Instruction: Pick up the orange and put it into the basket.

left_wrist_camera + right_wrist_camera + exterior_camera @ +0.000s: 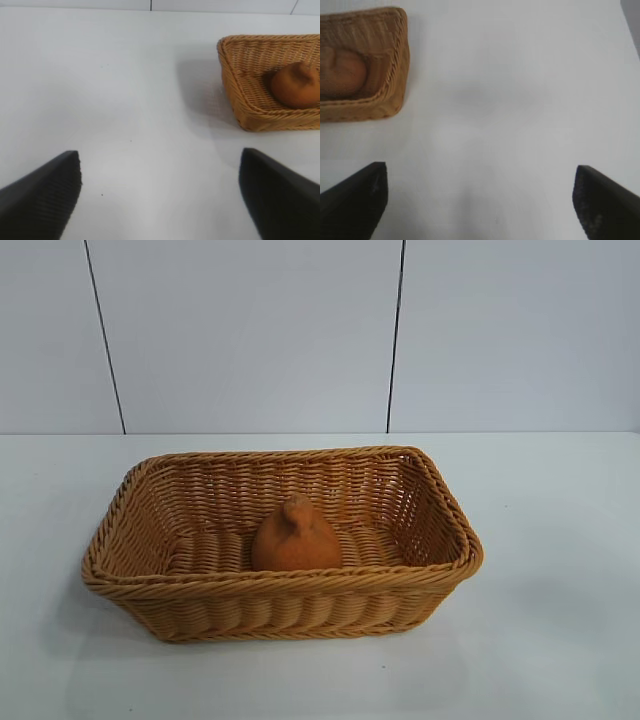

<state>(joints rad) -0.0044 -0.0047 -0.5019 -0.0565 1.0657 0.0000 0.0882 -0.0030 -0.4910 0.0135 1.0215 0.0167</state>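
Note:
The orange [296,540], dull brownish-orange with a raised knob on top, rests inside the wicker basket [150,585] near its front wall, at the table's middle. Both wrist views show it there too: the orange [296,86] in the basket [240,95], and the orange [342,72] in the basket [392,75]. My left gripper [160,165] hovers open over bare table, off to one side of the basket, with nothing between its fingers. My right gripper [480,172] is open and empty over bare table on the other side. Neither arm appears in the exterior view.
A white table [560,540] carries the basket. A pale panelled wall [250,330] with dark vertical seams stands behind the table's far edge.

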